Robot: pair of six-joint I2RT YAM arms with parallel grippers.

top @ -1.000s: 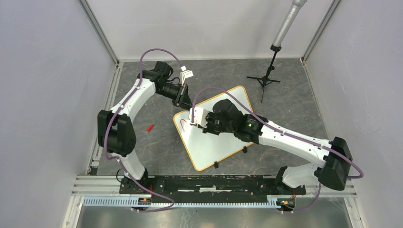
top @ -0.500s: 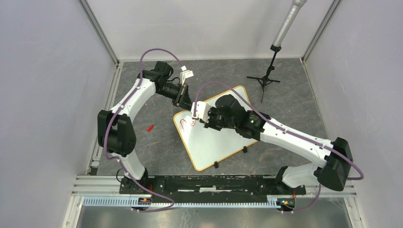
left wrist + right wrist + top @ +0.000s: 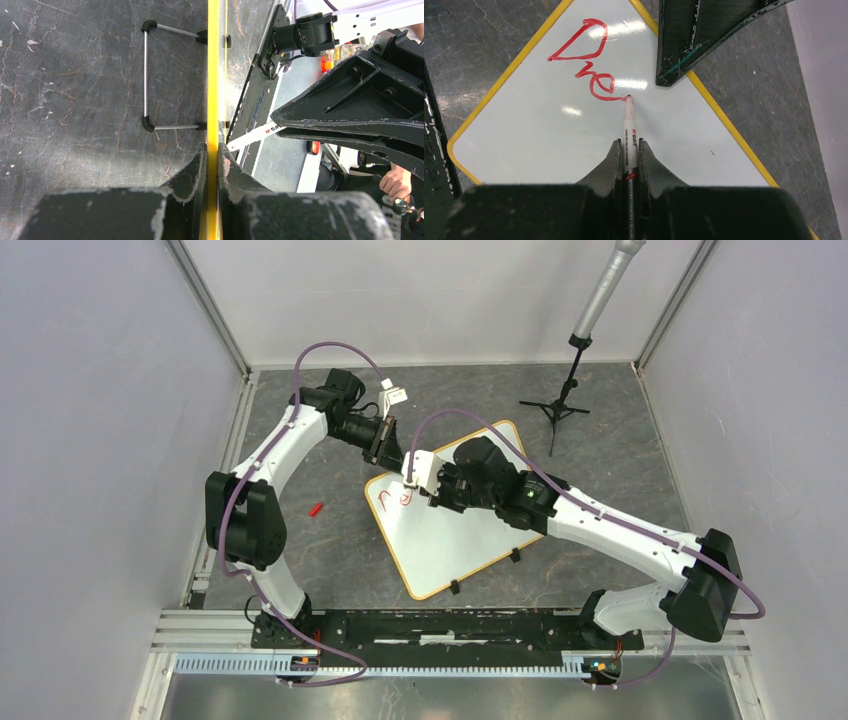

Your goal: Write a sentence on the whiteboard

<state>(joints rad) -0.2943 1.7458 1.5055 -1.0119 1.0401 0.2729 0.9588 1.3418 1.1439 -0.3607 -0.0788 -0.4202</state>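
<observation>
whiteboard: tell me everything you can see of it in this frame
The whiteboard is flat and glossy white, with rounded corners, a thin yellow rim and two black clips on its near-right edge. It is tilted and skewed above the grey table. The left gripper is shut on the rim of the far edge near the left corner. The marker tip touches the face at the end of red writing reading "Dre".

The top view is bright and evenly lit from above, with only faint, soft shadows under the arms on the grey table [image 3: 330,550]. In the right wrist view three white glare patches sit on the whiteboard [image 3: 549,135]; the red strokes [image 3: 583,70] and the marker [image 3: 629,125] are sharp, while the right gripper [image 3: 629,144] looms dark and soft. In the left wrist view the left gripper [image 3: 211,147] is blurred and the far upper right is washed out.
</observation>
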